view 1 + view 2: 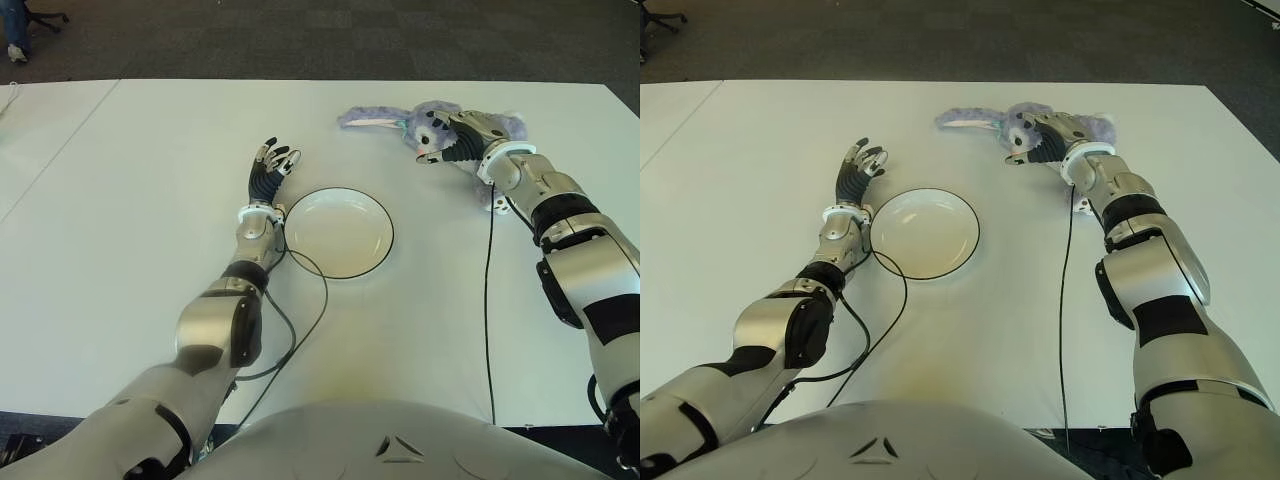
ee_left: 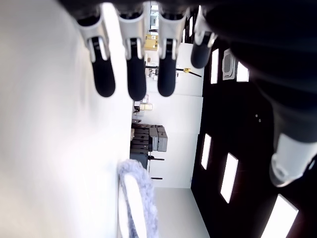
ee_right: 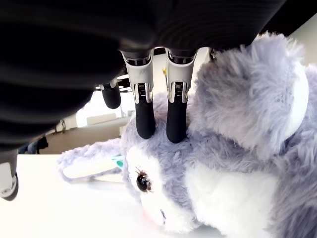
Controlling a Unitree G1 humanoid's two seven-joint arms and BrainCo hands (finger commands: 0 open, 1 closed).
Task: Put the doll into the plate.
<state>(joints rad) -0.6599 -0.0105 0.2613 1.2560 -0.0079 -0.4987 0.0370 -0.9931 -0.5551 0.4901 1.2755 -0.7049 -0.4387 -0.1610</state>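
Our right hand [image 1: 450, 140] lies over the doll [image 3: 208, 163] near the surface's [image 1: 130, 200] far edge, fingers seemingly touching its fur, not yet closed. We should wrap its head fully before lifting toward the plate [image 1: 338, 232]. Our left hand [image 1: 270, 168], fingers spread, is beside the plate's left.
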